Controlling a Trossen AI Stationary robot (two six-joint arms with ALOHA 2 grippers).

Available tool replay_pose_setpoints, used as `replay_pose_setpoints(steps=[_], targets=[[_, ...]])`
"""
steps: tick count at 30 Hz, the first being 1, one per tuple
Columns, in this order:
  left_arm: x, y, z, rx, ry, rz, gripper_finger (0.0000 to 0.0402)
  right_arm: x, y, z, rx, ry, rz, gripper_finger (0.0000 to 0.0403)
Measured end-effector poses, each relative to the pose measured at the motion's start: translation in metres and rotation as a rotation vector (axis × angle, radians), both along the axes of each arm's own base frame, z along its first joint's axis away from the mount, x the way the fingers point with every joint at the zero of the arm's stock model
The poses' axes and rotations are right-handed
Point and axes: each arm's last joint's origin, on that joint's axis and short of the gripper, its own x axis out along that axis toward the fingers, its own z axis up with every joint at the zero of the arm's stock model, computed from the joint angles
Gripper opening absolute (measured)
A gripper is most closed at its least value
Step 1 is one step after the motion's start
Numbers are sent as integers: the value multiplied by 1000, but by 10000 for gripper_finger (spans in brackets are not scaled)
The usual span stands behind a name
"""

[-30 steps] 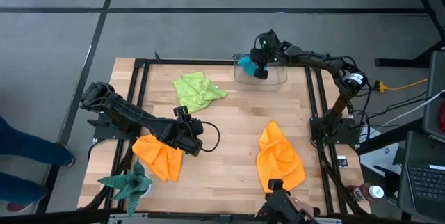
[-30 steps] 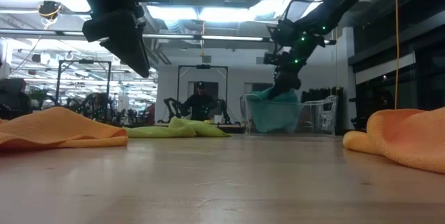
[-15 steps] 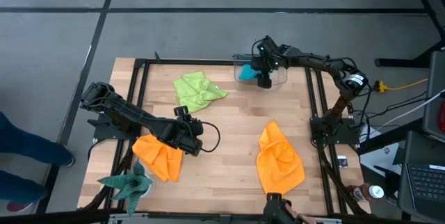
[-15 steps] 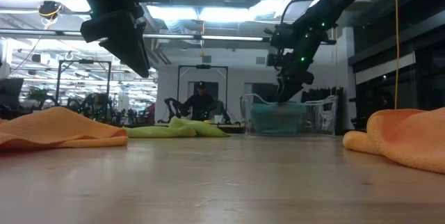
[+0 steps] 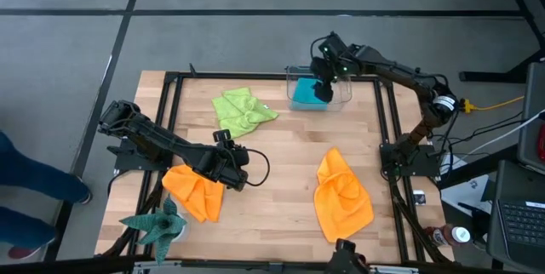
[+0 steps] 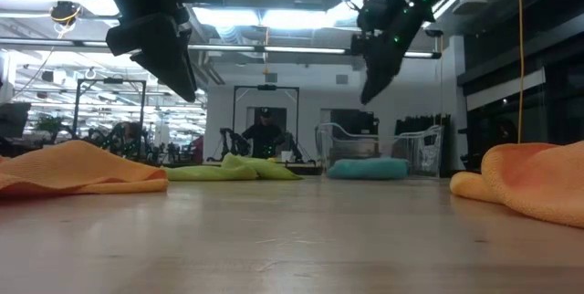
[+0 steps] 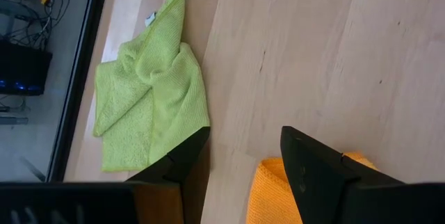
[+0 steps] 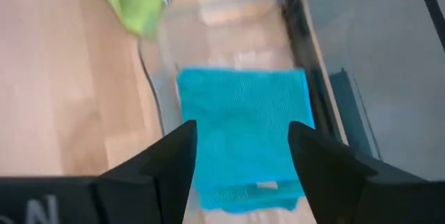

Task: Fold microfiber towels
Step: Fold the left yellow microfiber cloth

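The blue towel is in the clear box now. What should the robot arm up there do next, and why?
Probably swing the right gripper over to the lime green towel. Its fingers are open and empty above the clear bin, and the teal towel already lies flat and folded inside. The green one is the nearest crumpled towel. The left gripper hovers by an orange towel.

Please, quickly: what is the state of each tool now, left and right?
Left tool: open, empty, above the orange towel.
Right tool: open, empty, above the teal towel in the clear bin.
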Motion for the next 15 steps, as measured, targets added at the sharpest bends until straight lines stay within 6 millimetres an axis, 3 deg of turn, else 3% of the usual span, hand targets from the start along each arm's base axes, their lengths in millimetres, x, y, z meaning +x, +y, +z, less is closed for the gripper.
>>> replay_pose_setpoints(steps=[8,15], targets=[[0,0,0,-12,-25,33,166,10,14,9,138,-63,-29,229],[1,-1,-1,-59,-25,31,166,13,57,2,385,78,78,229]])
